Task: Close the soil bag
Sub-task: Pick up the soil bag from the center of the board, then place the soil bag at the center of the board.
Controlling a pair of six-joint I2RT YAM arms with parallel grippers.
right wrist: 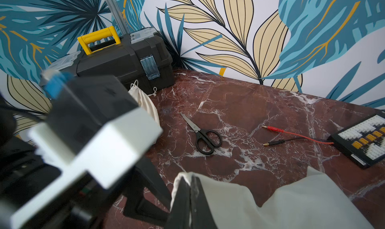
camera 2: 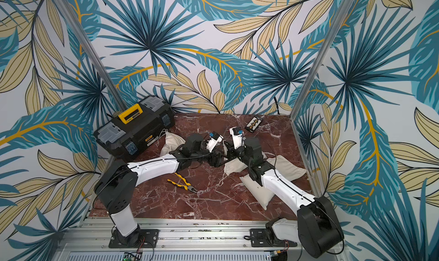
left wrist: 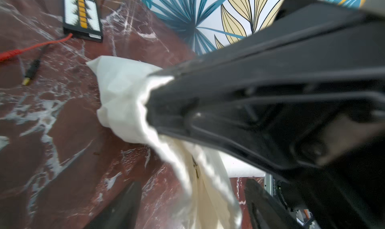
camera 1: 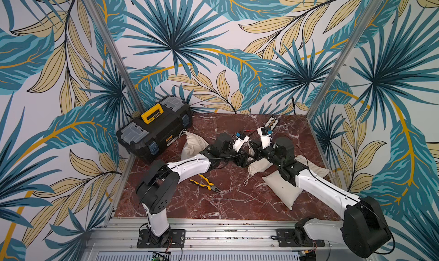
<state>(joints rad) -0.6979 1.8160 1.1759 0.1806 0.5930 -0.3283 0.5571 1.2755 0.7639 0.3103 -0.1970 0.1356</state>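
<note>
The soil bag (camera 1: pixel 257 168) is a cream cloth sack lying mid-table in both top views, between the two arms, with its drawstring (camera 1: pixel 246 180) trailing toward the front. My right gripper (right wrist: pixel 190 182) is shut on the gathered edge of the soil bag (right wrist: pixel 229 203), and it holds that edge up off the marble. The left wrist view shows those black fingers (left wrist: pixel 208 105) pinching the bunched cloth (left wrist: pixel 123 96). My left gripper (left wrist: pixel 191 184) is open, its jaws standing on either side of the hanging cloth just below the right gripper (camera 1: pixel 253 148).
A black toolbox (camera 1: pixel 154 126) with a yellow handle sits at the back left, a cream sack (camera 1: pixel 192 144) beside it. Two more sacks (camera 1: pixel 282 191) lie under the right arm. Yellow pliers (camera 1: pixel 205 182), scissors (right wrist: pixel 203 136), a connector board (camera 1: pixel 272 123) and loose leads (right wrist: pixel 291 134) lie around.
</note>
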